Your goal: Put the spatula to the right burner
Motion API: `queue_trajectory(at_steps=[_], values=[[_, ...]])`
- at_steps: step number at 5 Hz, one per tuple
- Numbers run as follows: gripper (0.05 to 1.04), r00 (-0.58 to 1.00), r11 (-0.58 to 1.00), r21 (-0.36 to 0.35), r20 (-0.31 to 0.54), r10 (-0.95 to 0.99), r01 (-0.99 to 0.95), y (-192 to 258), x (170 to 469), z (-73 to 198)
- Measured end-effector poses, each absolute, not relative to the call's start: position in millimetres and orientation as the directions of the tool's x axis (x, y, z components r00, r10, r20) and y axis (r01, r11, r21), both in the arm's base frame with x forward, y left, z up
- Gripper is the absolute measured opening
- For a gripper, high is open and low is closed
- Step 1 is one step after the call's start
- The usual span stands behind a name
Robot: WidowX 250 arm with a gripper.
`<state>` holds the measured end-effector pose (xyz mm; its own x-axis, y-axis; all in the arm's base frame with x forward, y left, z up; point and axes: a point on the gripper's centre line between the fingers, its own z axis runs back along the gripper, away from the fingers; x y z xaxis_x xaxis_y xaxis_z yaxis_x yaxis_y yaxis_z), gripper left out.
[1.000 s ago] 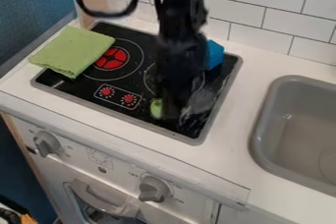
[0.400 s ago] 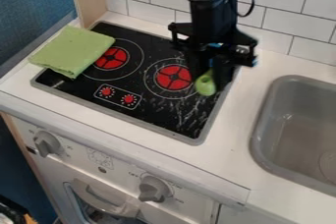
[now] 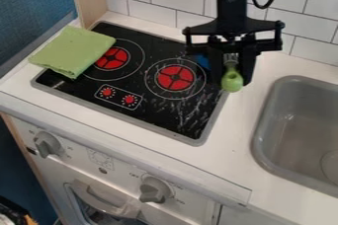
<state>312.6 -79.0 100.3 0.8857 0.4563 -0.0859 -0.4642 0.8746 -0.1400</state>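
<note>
Looking first at the spatula (image 3: 232, 80): seen by its rounded green end, pointing down toward the camera, at the right rim of the black stove top (image 3: 132, 109), just to the right of the right burner (image 3: 175, 78) and apart from its red disc. Can't tell how high above the surface. Held in the black gripper (image 3: 232, 72), clamped from both sides, with a short bit of metallic grey just above the green. Behind the finger nearer the burner, can see a patch of blue, perhaps part of the spatula too, mostly hidden. Above that, can follow the black arm (image 3: 231, 7) up and out through the top edge.

Farther left on the stove top, can find the left burner (image 3: 111, 57), also red, and in front of the two burners a small panel (image 3: 119, 96) with a pair of red dials. Laid flat over the left edge of the stove top and onto the white counter (image 3: 231, 157): a green cloth (image 3: 74, 51), reaching close to the left burner. To the right, set into the counter, a grey sink (image 3: 261, 137). Below, on the front, two grey knobs (image 3: 155, 190). Behind, white tiles (image 3: 284, 2).
</note>
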Motion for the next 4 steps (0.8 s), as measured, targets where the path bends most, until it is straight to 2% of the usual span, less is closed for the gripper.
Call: queue_trajectory(at_steps=[2,4], values=[[0.375,0.594,0.591,-0.065,-0.124,0.795,-0.804,-86.4,328.4,91.8],[0.375,0.545,0.548,-0.055,-0.226,0.808,-0.835,-95.4,358.2,72.3]])
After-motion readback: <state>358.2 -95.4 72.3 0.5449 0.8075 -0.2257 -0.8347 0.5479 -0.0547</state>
